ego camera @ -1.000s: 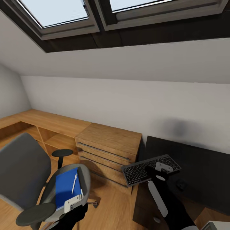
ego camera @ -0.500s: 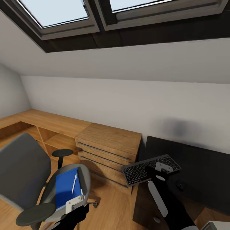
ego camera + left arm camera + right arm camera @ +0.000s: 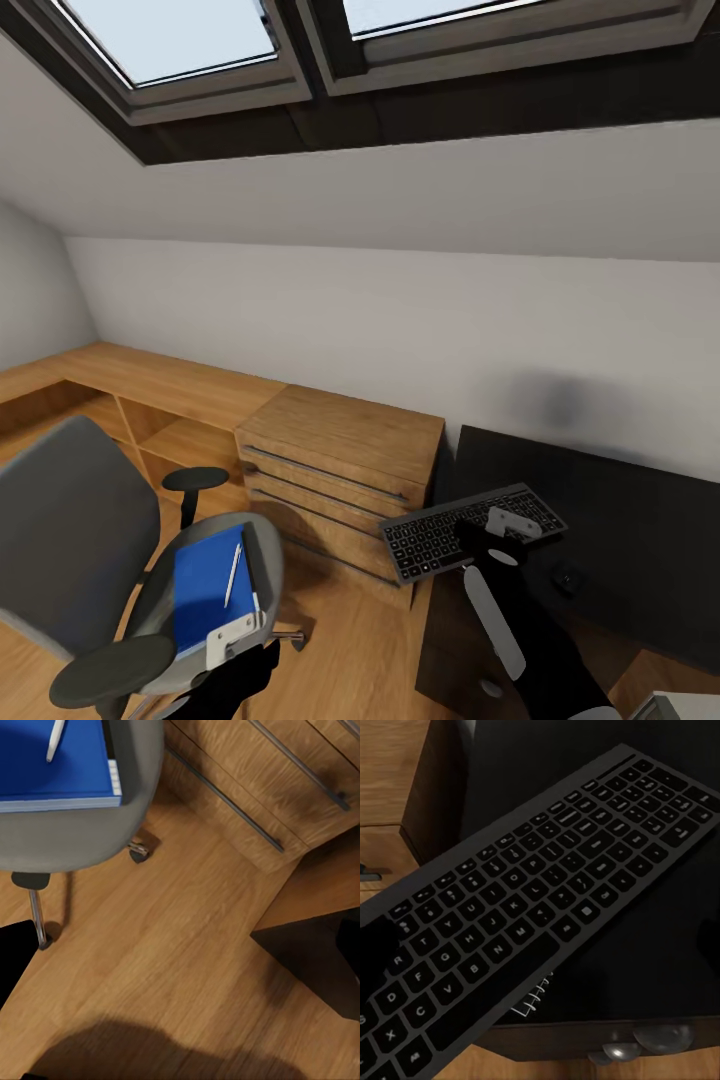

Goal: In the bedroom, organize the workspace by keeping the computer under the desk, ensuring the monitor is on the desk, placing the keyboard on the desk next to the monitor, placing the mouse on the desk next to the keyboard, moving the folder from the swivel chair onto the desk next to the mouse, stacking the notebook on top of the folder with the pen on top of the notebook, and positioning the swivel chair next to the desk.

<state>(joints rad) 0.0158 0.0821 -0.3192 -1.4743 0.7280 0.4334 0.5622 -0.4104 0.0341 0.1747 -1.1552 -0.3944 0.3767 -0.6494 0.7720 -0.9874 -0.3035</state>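
Observation:
The grey swivel chair [image 3: 70, 540] stands low on the left, with the blue folder [image 3: 205, 585] on its seat and the white pen [image 3: 233, 575] lying on the folder. My left gripper [image 3: 233, 640] hovers open at the seat's front edge; its wrist view looks down on the folder [image 3: 52, 765], the pen [image 3: 56, 739] and the floor. The dark keyboard [image 3: 440, 535] hangs tilted over the corner of the black desk [image 3: 620, 520], with my right gripper [image 3: 505, 525] open above its right part. In the right wrist view the keyboard [image 3: 532, 915] is seen close up above the desk [image 3: 660, 967]. Monitor and computer are out of view; the notebook shows partly under the keyboard.
A light wooden drawer chest [image 3: 340, 450] sits between chair and desk, with a low wooden shelf unit [image 3: 150, 380] along the wall. A small dark object [image 3: 568, 578] lies on the desk, too small to identify. Sloped ceiling and skylights are overhead. Wooden floor [image 3: 165, 967] lies open between chair and desk.
My left gripper has edged slightly to the right beside the chair seat. The right gripper, keyboard and chair have not moved.

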